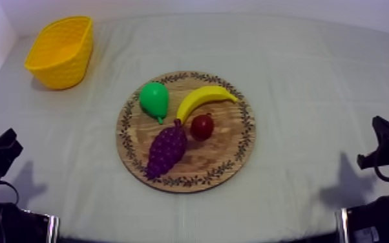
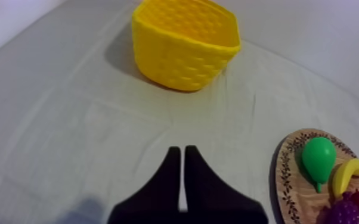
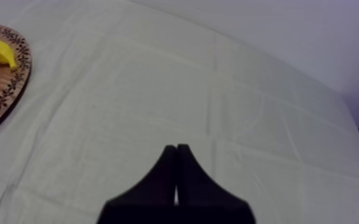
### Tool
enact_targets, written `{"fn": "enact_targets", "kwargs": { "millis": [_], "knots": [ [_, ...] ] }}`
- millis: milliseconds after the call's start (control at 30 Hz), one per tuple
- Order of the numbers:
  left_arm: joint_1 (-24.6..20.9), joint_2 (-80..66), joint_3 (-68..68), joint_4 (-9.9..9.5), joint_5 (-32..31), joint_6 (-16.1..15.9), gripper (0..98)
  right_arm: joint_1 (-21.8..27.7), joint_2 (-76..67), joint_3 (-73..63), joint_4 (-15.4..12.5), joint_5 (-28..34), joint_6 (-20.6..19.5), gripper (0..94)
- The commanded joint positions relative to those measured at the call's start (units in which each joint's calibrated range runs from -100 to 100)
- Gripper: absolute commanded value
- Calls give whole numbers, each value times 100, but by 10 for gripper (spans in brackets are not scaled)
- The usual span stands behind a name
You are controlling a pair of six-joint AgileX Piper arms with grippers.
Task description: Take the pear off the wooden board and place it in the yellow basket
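Note:
A green pear (image 1: 154, 99) lies on the upper left part of the round wooden board (image 1: 236, 152) at the table's middle. The yellow basket (image 1: 60, 50) stands at the far left corner, tipped slightly. My left gripper (image 1: 0, 155) hangs above the table at the left edge, far from both; in the left wrist view its fingers (image 2: 182, 164) lie together as a narrow wedge over bare cloth, short of the basket (image 2: 185, 42), with the pear (image 2: 318, 158) on the board off to the side. My right gripper (image 3: 176, 156) is shut over bare cloth, and hangs above the table at the right edge (image 1: 381, 145).
On the board with the pear lie a banana (image 1: 203, 99), a small red fruit (image 1: 201, 126) and a purple bunch of grapes (image 1: 167, 149). Grey-white cloth (image 1: 313, 77) covers the table. A white wall runs along the back and the left side.

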Motion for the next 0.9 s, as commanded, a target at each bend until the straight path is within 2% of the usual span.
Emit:
{"fn": "enact_targets", "kwargs": {
  "millis": [0, 500, 633, 767, 867],
  "knots": [
    [2, -1, 0, 0, 0, 6, 0, -1, 0, -2, 0, -4, 5, 4],
    [2, -1, 0, 0, 0, -22, 0, -1, 0, -2, 0, -4, 3, 4],
    [21, -1, 0, -3, 0, -431, 0, -1, 0, -2, 0, -4, 2, 4],
    [257, -1, -3, -4, 0, -794, 0, -1, 0, -2, 0, -4, 2, 4],
    [571, -4, -43, -6, -6, -880, 0, -1, 0, -2, 0, -4, 0, 4]
  ]
}}
